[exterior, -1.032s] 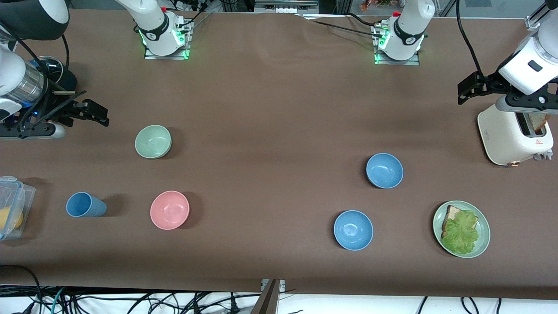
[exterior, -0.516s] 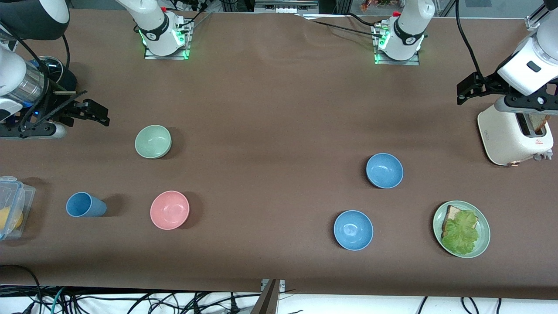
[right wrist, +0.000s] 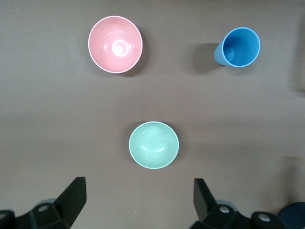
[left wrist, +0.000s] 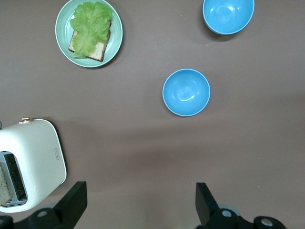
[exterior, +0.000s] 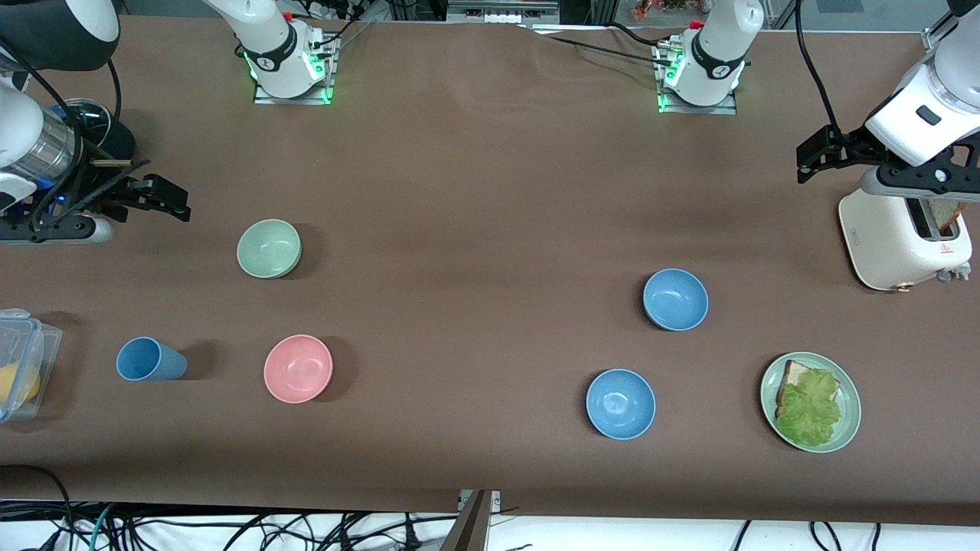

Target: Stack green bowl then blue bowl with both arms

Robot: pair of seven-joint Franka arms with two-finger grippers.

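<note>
The pale green bowl stands toward the right arm's end of the table and shows in the right wrist view. The duller blue bowl stands toward the left arm's end and shows in the left wrist view. My right gripper hangs open and empty over bare table beside the green bowl; in its wrist view the jaws stand wide apart. My left gripper hangs open and empty over bare table beside the toaster, its jaws wide apart.
A brighter blue bowl lies nearer the front camera than the duller one. A pink bowl and a blue cup stand near the green bowl. There is also a white toaster, a green plate with bread and lettuce, and a plastic box.
My left gripper has shifted slightly toward the table's middle. The right arm has barely moved. The bowls have not moved.
</note>
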